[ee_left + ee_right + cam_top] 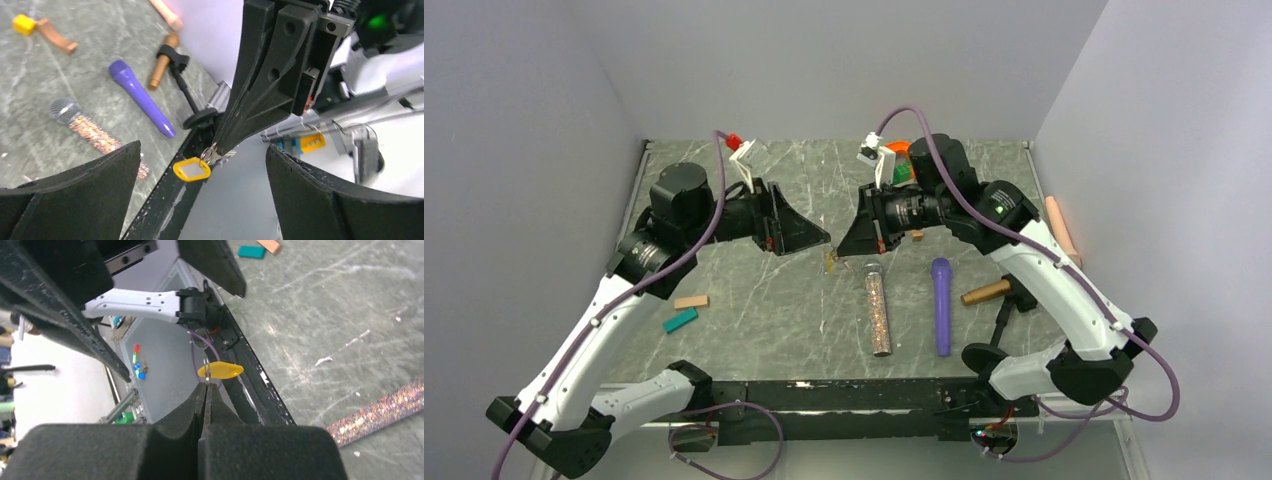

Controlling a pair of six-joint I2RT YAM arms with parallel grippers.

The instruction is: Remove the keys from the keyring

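Note:
My right gripper (842,250) hangs above the table's middle, shut on the small silver keyring (207,155). Its fingertips (206,386) pinch the ring (206,367). The keys dangle from that ring: a flat yellow piece with a pale window (191,169) (220,370) and a thin silvery blade (229,153) beside it. From above they are only a small yellowish speck (829,262). My left gripper (822,240) faces the right one, tip to tip. It is open (202,146), its two fingers spread wide on either side of the ring, touching nothing.
On the table lie a glitter-handled microphone (877,305), a purple microphone (941,305) and a brown microphone on a black stand (986,292). A teal block (680,320) and a tan block (691,301) sit at the left. A small yellow cube (24,24) lies farther back.

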